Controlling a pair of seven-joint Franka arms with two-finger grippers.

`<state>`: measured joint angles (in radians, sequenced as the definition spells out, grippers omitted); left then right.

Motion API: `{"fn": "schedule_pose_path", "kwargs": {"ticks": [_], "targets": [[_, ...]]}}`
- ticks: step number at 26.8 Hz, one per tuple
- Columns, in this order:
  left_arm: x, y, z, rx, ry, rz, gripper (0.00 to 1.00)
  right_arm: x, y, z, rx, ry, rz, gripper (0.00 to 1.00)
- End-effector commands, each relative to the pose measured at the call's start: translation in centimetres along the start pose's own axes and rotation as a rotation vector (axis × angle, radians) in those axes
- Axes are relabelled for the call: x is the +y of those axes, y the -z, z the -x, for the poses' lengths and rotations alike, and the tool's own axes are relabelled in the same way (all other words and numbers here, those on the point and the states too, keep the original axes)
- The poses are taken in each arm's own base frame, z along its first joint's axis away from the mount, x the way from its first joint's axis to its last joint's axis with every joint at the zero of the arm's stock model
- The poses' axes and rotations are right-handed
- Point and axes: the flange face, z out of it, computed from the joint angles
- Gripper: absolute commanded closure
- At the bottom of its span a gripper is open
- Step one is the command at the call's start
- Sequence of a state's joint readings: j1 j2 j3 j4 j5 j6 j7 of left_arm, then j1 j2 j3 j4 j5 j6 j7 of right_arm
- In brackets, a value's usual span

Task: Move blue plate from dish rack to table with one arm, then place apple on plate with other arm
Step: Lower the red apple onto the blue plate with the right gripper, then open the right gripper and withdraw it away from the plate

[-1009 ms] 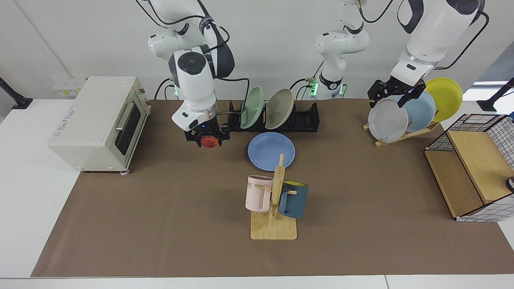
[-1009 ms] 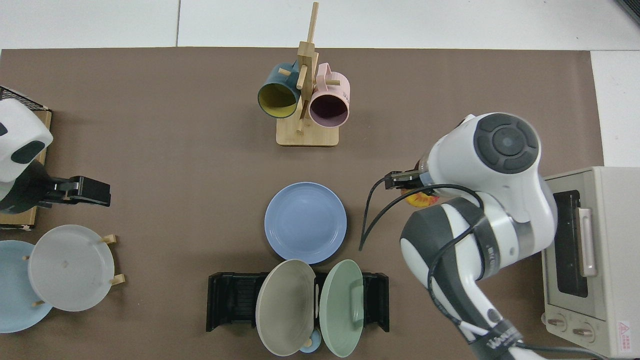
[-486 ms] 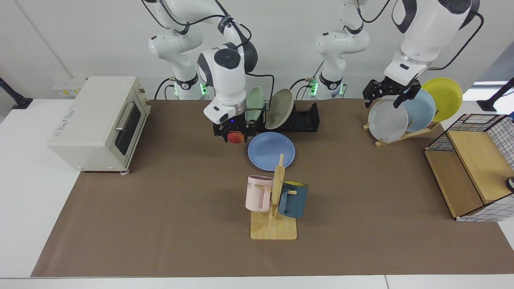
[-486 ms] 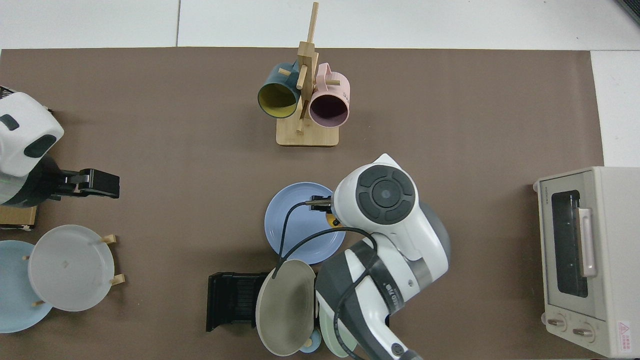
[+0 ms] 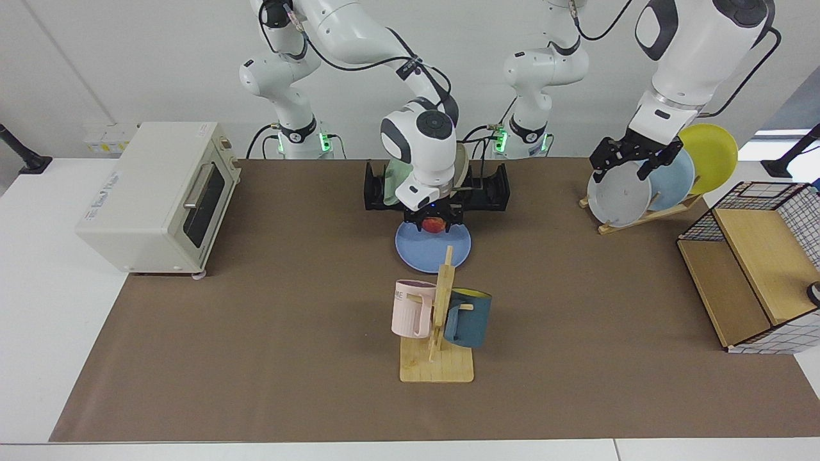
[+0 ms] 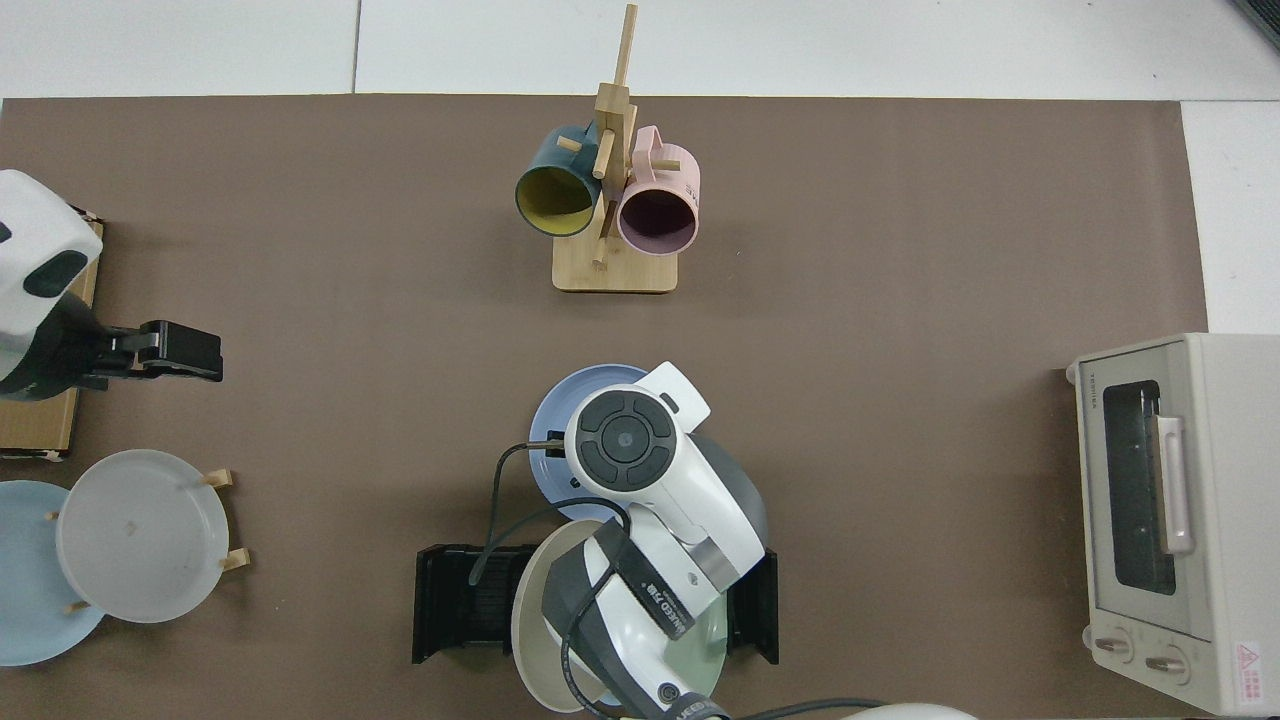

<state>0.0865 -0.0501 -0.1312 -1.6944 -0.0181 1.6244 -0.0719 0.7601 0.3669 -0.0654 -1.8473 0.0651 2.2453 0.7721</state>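
Facing view: right pincer [image 5: 434,224] grips the apple [image 5: 435,225] over the blue plate [image 5: 423,251]; left pincer [image 5: 632,161] spread wide.

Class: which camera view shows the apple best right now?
The facing view: the apple shows red in the right gripper, above the blue plate. In the top view the arm hides the apple entirely.

Bright, even overhead light; soft short shadows fall beneath things on the desk [image 5: 256,358]. Both views sharp, without glare.
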Motion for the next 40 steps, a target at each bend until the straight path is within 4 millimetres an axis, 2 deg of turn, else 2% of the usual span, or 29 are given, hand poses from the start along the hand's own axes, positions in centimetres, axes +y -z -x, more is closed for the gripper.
{"fn": "schedule_pose_path", "kwargs": {"ticks": [1,3,4,5,6,7,12,18,24,28,33,36,38,40], "targets": [[0.2,0.5,-0.4,0.019,0.004,-0.007,0.00,0.3,-1.9,-0.4,0.001,-0.026,-0.003,1.00],[0.2,0.6,-0.3,0.018,0.006,-0.008,0.00,0.3,-2.0,-0.4,0.000,-0.033,-0.007,0.97],[0.2,0.6,-0.2,0.013,0.006,-0.009,0.00,0.3,-2.0,-0.5,0.002,-0.035,-0.011,0.76],[0.3,0.6,-0.1,0.009,0.004,-0.011,0.00,0.4,-2.2,-0.6,0.002,-0.036,-0.011,0.51],[0.3,0.5,0.0,0.004,0.004,-0.011,0.00,0.5,-2.2,-0.7,0.003,-0.034,-0.010,0.21],[0.1,0.5,0.1,0.001,0.007,-0.011,0.00,0.5,-2.2,-0.7,0.004,-0.028,-0.009,0.00],[0.6,0.5,0.2,-0.004,-0.002,-0.011,0.00,0.1,-1.3,-0.6,0.007,-0.018,-0.010,0.00],[0.5,0.6,-0.1,0.014,-0.011,0.000,0.00,0.5,1.6,-1.1,0.026,-0.023,-0.022,0.00],[0.7,0.7,-0.2,0.023,-0.015,0.001,0.00,1.7,7.3,-2.6,0.068,-0.029,-0.052,0.00],[1.0,0.6,-0.2,0.023,-0.020,0.002,0.00,5.4,11.6,-4.6,0.111,0.063,-0.021,0.00],[1.2,0.6,-0.1,0.023,-0.023,0.002,0.00,12.8,15.9,-8.5,0.153,0.186,0.003,0.00],[1.2,0.6,-0.1,0.023,-0.021,0.002,0.00,19.5,18.9,-11.3,0.187,0.156,-0.005,0.00],[1.2,0.6,-0.1,0.023,-0.018,0.002,0.00,24.3,19.7,-12.8,0.180,0.188,0.014,0.00],[1.2,0.6,-0.1,0.023,-0.020,0.002,0.00,26.8,20.8,-13.1,0.184,0.286,0.027,0.00]]}}
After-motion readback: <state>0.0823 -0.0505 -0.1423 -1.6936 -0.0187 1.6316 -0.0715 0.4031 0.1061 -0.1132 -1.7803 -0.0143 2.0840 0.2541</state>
